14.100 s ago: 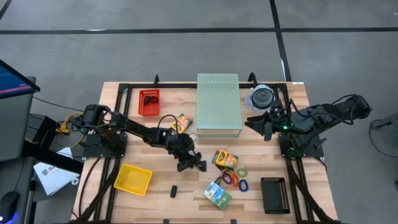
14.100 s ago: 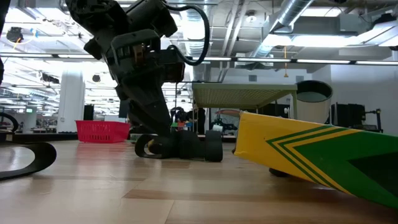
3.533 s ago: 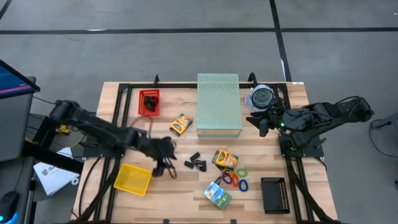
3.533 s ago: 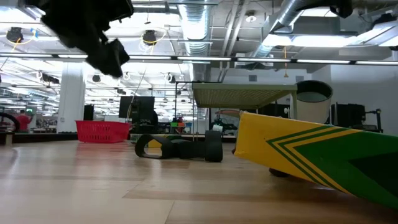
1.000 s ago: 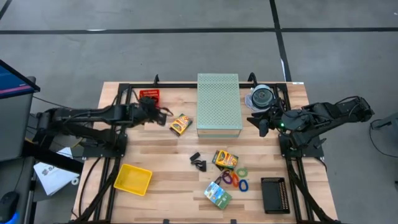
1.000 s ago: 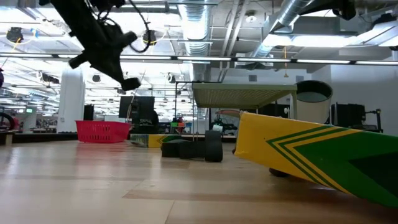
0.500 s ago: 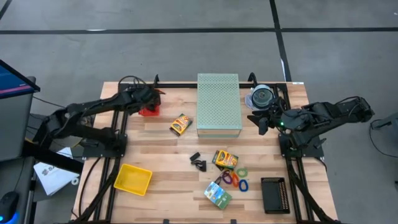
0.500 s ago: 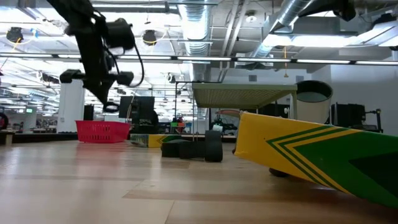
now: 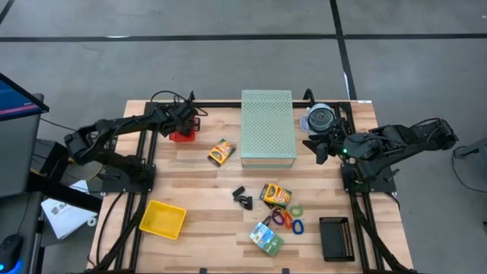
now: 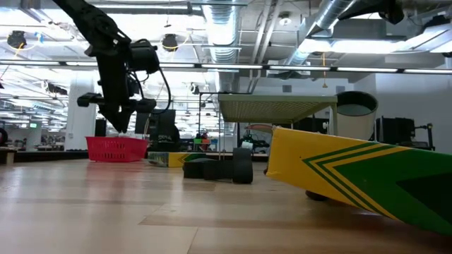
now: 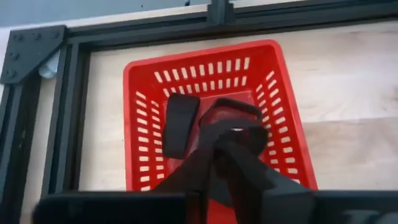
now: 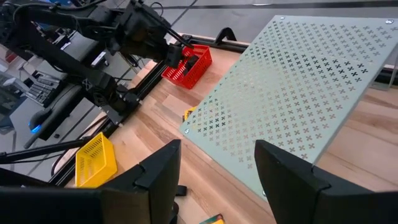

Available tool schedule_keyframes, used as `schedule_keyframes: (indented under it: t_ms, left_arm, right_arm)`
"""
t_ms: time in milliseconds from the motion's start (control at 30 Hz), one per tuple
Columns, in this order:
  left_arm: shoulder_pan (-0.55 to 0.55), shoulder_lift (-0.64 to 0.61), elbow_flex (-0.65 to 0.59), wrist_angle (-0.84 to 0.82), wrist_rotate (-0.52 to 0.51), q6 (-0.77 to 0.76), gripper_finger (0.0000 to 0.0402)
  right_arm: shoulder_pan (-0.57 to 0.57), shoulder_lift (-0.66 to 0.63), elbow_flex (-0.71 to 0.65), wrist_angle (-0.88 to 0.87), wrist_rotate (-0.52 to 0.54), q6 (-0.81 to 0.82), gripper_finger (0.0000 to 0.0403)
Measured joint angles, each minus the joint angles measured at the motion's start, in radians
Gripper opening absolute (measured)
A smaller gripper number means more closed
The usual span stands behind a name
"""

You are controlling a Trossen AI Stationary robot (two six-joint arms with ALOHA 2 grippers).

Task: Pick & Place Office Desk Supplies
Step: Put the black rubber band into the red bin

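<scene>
Inside the red basket (image 11: 143,93), left of the pale green perforated box (image 9: 267,128): two black binder clips, one lying flat (image 11: 180,124), the other (image 11: 233,112) half hidden beneath the left gripper (image 11: 231,134). Fingers close together right over that clip; cannot tell whether gripping it or merely touching.

In front of the box, on bare table: two more black clips (image 9: 242,197), touching or nearly so, too small to separate cleanly. Two yellow-orange boxes: one (image 9: 221,151) just beside the box's front-left corner, one (image 9: 275,195) in front of it. Print on both too small to read. Farther in front, four elastic loops (image 9: 287,218) bunched together, orange, purple, blue, green, partly overlapping. One green-blue packet (image 9: 266,238) beyond those.

In the low view, a yellow carton with green stripes (image 10: 353,176), cut off by the frame; no legible lettering.

Right gripper (image 12: 217,180) hanging by the box's right side, fingers half open, nothing between them.

Right of the box, one round open-topped container (image 9: 321,118). Far front-left, one yellow tray (image 9: 162,219); far front-right, one black tray (image 9: 335,238).
</scene>
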Motion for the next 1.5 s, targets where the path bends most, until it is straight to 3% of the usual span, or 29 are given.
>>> schedule_keyframes:
  t_ms: [167, 267, 500, 633, 867, 1033, 1300, 1500]
  left_arm:
    - [0.0, -0.068, 0.0, 0.023, -0.053, 0.109, 0.012]
    - [-0.002, -0.132, 0.0, 0.069, -0.012, 0.264, 0.0154]
    - [-0.065, -0.257, 0.0, 0.163, 0.575, 0.717, 0.018]
    - [-0.205, -0.304, 0.0, 0.153, 0.79, 0.853, 0.0181]
    - [-0.541, -0.239, 0.0, 0.204, 0.804, 0.841, 0.0181]
    - [-0.697, -0.106, 0.0, 0.348, 0.786, 0.71, 0.02]
    - [-0.751, 0.176, 0.0, 0.559, 0.752, 0.474, 0.024]
    - [-0.751, 0.302, 0.0, 0.684, 0.684, 0.262, 0.0236]
  right_arm:
    - [0.0, 0.0, 0.0, 0.0, 0.0, 0.0, 0.0202]
    - [0.0, 0.0, 0.0, 0.0, 0.001, 0.0, 0.0202]
    - [0.0, 0.0, 0.0, 0.0, 0.004, 0.0, 0.0202]
    - [0.0, 0.0, 0.0, 0.0, 0.004, -0.001, 0.0202]
    - [0.0, 0.0, 0.0, 0.0, 0.004, 0.0, 0.0202]
    - [0.002, 0.0, 0.0, 0.001, 0.004, 0.0, 0.0202]
    - [0.002, 0.0, 0.0, 0.001, -0.011, 0.0, 0.0202]
    - [0.002, 0.0, 0.0, 0.0, -0.027, 0.0, 0.0202]
